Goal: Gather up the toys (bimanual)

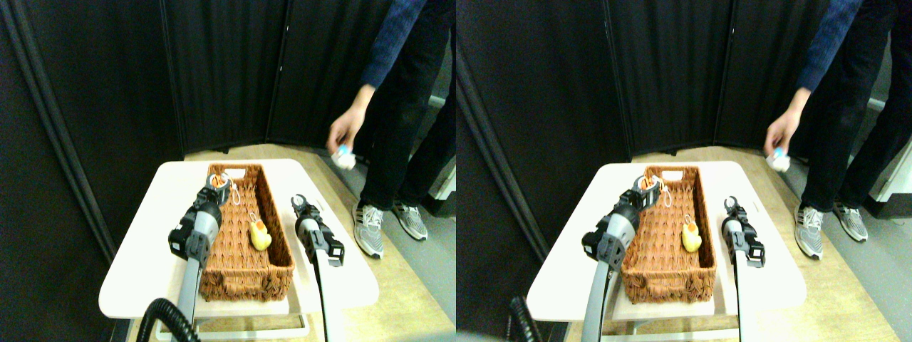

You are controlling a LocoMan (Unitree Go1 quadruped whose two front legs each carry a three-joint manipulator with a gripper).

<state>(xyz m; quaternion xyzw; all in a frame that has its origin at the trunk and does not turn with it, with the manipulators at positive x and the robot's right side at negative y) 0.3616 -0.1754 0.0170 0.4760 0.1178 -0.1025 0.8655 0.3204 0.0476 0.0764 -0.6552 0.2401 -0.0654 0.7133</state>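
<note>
Centrally, a long wicker basket (246, 235) lies on the white desk (135, 263), with a yellow duck toy (260, 236) resting inside near its right wall. The left tool (218, 189) hangs over the basket's far left end, closed on a small orange toy (219, 181) whose white loop dangles beneath. The right tool (300, 204) stands just beside the basket's right wall, prongs spread and empty. At right a person's hand (347, 128) holds a white-and-blue toy (345, 157) off the desk edge. Judged step: depositing the orange toy. The next move probably calls for the left tool to release over the basket interior, while the right tool waits for a toy to be set within reach.
</note>
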